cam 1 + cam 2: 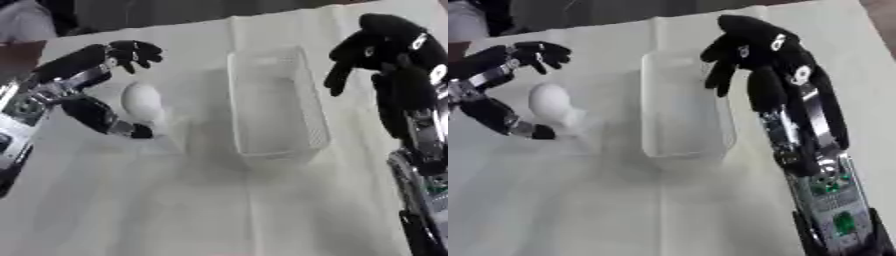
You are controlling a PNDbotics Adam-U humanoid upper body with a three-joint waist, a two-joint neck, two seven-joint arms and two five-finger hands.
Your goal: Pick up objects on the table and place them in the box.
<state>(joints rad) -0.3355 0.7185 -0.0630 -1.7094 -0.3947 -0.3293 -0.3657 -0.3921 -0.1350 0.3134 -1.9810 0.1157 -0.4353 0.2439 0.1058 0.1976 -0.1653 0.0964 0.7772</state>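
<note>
At the far left, the left hand [87, 92] is spread wide, its fingers [136, 51] curling above and its thumb [109, 120] reaching below a white egg-shaped object [141, 101]. The object sits in the gap between them; whether they touch it cannot be told. It is seen against the white worktop [219, 210], just left of the clear box [276, 102], which stands lengthwise at the middle. The left eye view shows the left arm's silver joints; the right eye view cuts most of that off. The right hand [754, 50] hangs in the air to the right of the box, fingers drooping and relaxed, holding nothing. Only the right eye view shows its forearm with a green board.
</note>
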